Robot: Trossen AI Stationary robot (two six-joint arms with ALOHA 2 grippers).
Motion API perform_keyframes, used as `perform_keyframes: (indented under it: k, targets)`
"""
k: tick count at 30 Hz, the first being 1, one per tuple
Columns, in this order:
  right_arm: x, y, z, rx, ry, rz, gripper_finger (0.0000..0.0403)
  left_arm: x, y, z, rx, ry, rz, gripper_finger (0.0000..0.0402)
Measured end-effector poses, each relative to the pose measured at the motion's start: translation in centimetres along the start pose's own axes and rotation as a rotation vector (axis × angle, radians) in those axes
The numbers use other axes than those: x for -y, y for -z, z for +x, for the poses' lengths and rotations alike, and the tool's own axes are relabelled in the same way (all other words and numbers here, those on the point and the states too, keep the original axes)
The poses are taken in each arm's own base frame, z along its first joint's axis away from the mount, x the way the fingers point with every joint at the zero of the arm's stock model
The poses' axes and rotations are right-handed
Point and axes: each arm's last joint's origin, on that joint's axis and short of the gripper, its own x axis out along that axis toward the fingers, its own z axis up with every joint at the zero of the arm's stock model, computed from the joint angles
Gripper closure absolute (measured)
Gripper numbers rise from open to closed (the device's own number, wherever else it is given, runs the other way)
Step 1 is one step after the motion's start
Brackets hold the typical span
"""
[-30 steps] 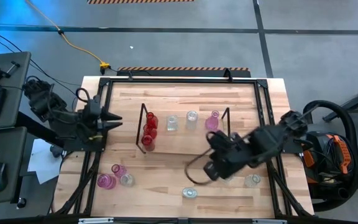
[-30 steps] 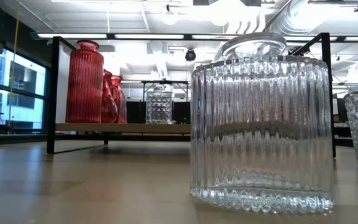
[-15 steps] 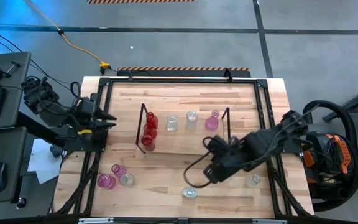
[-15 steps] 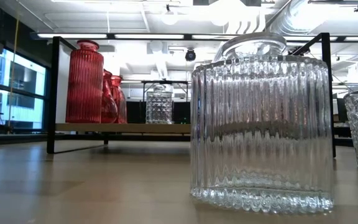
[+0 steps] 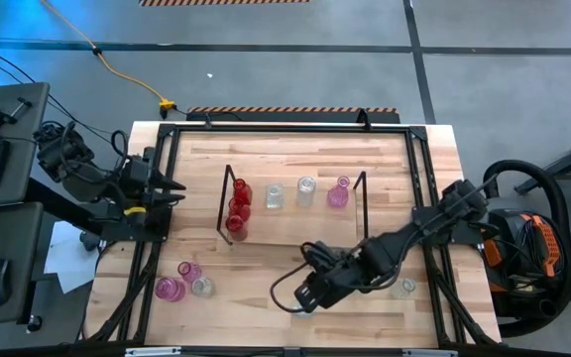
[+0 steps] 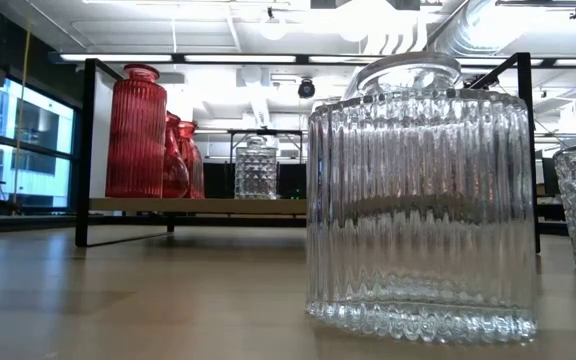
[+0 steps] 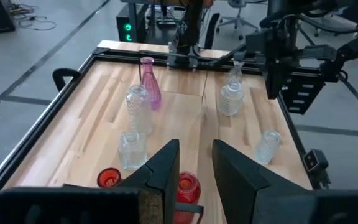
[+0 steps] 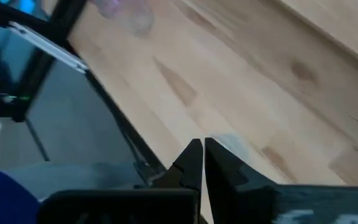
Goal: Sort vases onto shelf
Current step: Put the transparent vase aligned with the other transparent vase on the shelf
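The shelf (image 5: 295, 213) stands mid-table, a wooden board between two black wire ends. On it stand red vases (image 5: 238, 206), two clear ones (image 5: 274, 196) and a pink one (image 5: 338, 191). A ribbed clear vase (image 6: 423, 200) fills the low view's foreground. My right gripper (image 5: 300, 296) is shut and low over the near middle of the table, and hides that spot from above. My left gripper (image 7: 196, 168) waits open at the table's left edge, with nothing between its fingers.
Two pink vases (image 5: 170, 289) and a clear one (image 5: 202, 287) stand loose at the near left. Another clear vase (image 5: 402, 288) stands at the near right beside my right arm. A black metal frame (image 5: 157, 198) edges the table.
My right gripper has swung down and toward the table's near edge and left, staying shut. It now covers the spot where a clear vase showed from above. My left gripper has drawn back a little toward the left edge.
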Motion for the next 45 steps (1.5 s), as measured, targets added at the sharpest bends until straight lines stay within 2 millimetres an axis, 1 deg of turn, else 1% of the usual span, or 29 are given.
perform_keyframes:
  k: [4,9,11,12,14,16,19,22,24,27,29,31,34,38,42,45]
  targets:
    - [0.6,1.1,-0.8,-0.046,0.089,0.036,0.0402,-0.3,0.0,-0.3,0.007,0.002,0.025,0.0314]
    - [2.0,2.6,-2.2,-0.121,0.284,0.065,0.0402,-0.8,0.2,-0.8,0.013,0.002,0.036,0.0314]
    - [2.1,2.7,-2.3,-0.136,0.286,0.050,0.0402,-1.1,0.3,-1.0,0.012,0.002,0.036,0.0314]
    - [1.9,2.4,-2.1,-0.136,0.259,0.030,0.0402,-1.2,0.4,-1.1,0.014,0.002,0.035,0.0314]
    - [1.0,1.3,-1.6,-0.123,0.154,-0.027,0.0402,-1.4,0.5,-1.3,0.017,0.003,0.032,0.0314]
    - [0.1,-0.2,-1.2,-0.096,0.034,-0.082,0.0402,-1.6,0.6,-1.5,0.014,0.002,0.032,0.0314]
    - [-0.6,-2.6,-0.7,-0.047,-0.080,-0.130,0.0402,-1.8,0.7,-1.6,0.011,0.002,0.021,0.0314]
    - [-0.8,-4.7,-0.4,0.011,-0.141,-0.176,0.0402,-1.9,0.9,-1.7,-0.010,0.009,0.025,0.0314]
    - [-0.7,-5.9,-0.3,0.047,-0.164,-0.209,0.0402,-1.9,1.3,-1.6,-0.059,0.035,0.052,0.0314]
    - [-0.6,-7.5,-0.4,0.091,-0.186,-0.239,0.0402,-1.6,2.2,-1.3,-0.150,0.117,0.059,0.0314]
    - [-0.4,-8.5,-0.9,0.122,-0.200,-0.245,0.0402,-1.1,3.0,-0.7,-0.214,0.179,0.050,0.0314]
    - [-0.1,-9.4,-1.8,0.164,-0.206,-0.243,0.0402,-0.5,3.7,-0.1,-0.282,0.233,0.039,0.0314]
    - [0.5,-10.8,-3.6,0.250,-0.201,-0.205,0.0402,0.2,4.8,1.0,-0.356,0.237,0.018,0.0314]
    - [1.2,-12.2,-7.7,0.404,-0.214,-0.194,0.0402,1.4,5.9,2.9,-0.394,0.223,-0.028,0.0314]
    - [2.0,-12.3,-11.8,0.481,-0.247,-0.274,0.0402,3.2,6.4,5.1,-0.394,0.226,-0.082,0.0314]
    - [2.9,-12.2,-14.6,0.516,-0.261,-0.326,0.0402,4.4,6.9,6.6,-0.432,0.199,-0.114,0.0314]
